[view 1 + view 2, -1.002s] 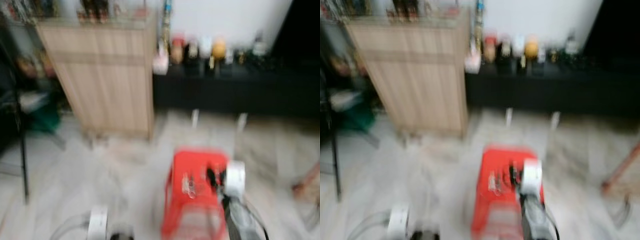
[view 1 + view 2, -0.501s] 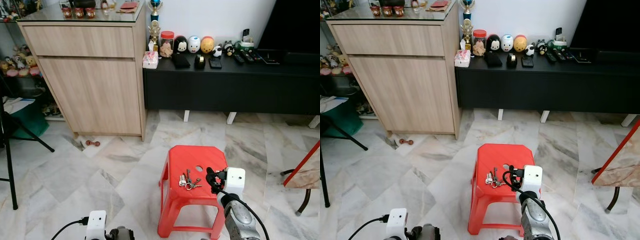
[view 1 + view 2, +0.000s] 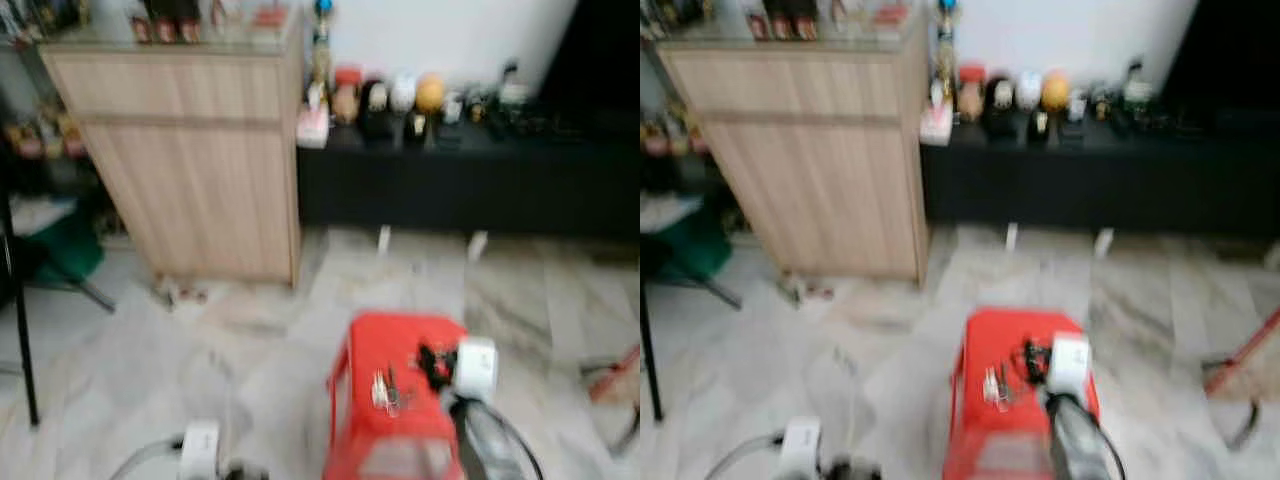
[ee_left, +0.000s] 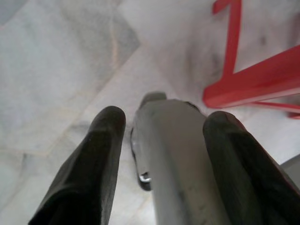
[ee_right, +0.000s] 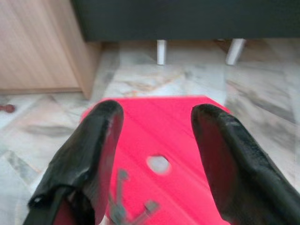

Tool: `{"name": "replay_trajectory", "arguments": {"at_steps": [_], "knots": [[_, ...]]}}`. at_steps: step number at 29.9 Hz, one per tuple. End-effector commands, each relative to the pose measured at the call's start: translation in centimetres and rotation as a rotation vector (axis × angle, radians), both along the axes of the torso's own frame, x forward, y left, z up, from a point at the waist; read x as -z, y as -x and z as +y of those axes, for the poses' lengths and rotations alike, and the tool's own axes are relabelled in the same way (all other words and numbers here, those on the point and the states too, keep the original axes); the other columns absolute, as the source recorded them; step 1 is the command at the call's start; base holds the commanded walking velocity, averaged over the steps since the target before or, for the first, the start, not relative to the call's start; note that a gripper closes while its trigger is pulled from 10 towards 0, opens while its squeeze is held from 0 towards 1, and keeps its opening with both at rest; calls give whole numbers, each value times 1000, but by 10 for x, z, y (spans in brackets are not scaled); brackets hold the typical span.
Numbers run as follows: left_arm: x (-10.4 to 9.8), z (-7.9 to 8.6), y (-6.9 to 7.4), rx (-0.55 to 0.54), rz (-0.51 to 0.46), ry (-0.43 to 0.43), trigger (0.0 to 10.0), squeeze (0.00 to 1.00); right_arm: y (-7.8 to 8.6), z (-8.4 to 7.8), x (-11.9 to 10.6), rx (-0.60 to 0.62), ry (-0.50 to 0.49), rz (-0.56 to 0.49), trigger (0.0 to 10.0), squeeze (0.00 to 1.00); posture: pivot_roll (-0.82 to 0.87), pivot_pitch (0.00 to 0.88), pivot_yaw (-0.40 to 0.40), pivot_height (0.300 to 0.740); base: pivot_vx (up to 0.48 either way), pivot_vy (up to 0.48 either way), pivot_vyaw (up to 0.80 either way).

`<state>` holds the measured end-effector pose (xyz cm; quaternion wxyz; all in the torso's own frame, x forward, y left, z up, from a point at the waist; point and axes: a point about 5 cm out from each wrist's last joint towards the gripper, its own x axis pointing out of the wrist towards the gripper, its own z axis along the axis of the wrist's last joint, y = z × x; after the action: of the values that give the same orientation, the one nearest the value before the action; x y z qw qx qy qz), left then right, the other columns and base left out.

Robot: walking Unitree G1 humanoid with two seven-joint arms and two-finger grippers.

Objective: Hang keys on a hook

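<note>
A bunch of keys (image 3: 385,387) lies on the seat of a red plastic stool (image 3: 395,340) standing on the marble floor. My right gripper (image 3: 431,364) hovers over the stool's right side, just right of the keys and apart from them. In the right wrist view its two black fingers (image 5: 89,154) stand apart with the red seat between them and the keys (image 5: 123,206) blurred below them. My left gripper (image 4: 166,117) hangs well above the floor, fingers apart, with a stool leg (image 4: 253,79) beside it. Both eye views are blurred.
A light wooden cabinet (image 3: 190,150) stands at the back left. A low black console (image 3: 470,185) with figurines runs along the wall. A black tripod leg (image 3: 20,330) is at the left, and a red-edged table (image 3: 612,372) at the right.
The head camera has moved and the picture has gone from sharp to blurred. My right gripper stays over the stool beside the keys, which lie where they were.
</note>
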<state>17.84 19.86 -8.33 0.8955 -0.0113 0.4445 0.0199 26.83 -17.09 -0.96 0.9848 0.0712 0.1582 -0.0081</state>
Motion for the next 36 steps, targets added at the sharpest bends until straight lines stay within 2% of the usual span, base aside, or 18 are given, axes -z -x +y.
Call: {"name": "replay_trajectory", "arguments": {"at_steps": [1, 9, 15, 18, 21, 25, 32, 36], "knots": [[1, -2, 1, 4, 15, 5, 10000, 0, 2, 2, 1, -13, 6, 5, 10000, 0, -11, 0, -51, 652, 326, 0, 0], [2, -3, 2, 4, 17, 4, 10000, 0, 4, 4, 7, -68, 39, 71, 10000, 0, -10, 0, -53, 652, 224, 0, 0], [2, -4, 3, 3, 19, 3, 10000, 0, 15, 2, 24, -145, 107, 225, 10000, 0, -13, 0, -54, 652, 0, 0, 0], [2, -4, 3, 3, 19, 4, 10000, 0, 16, 2, 25, -158, 96, 232, 10000, 0, -14, 0, -55, 652, 0, 0, 0], [2, -4, 3, 0, 15, 4, 10000, 0, 11, 2, 17, -123, 56, 147, 10000, 0, -10, 0, -56, 652, 0, 0, 0], [2, -3, 3, -5, 11, 0, 10000, 0, 5, 3, 10, -103, 48, 97, 10000, 0, -6, 0, -56, 652, 0, 0, 0], [1, -3, 2, 1, 7, -5, 10000, 0, 6, 8, 13, -156, 57, 130, 10000, 0, -8, 0, -52, 652, 0, 0, 0], [1, -2, 1, 0, 6, -6, 10000, 0, 7, 11, 15, -189, 70, 149, 10000, 0, -9, 0, -52, 632, 0, 0, 0]]}}
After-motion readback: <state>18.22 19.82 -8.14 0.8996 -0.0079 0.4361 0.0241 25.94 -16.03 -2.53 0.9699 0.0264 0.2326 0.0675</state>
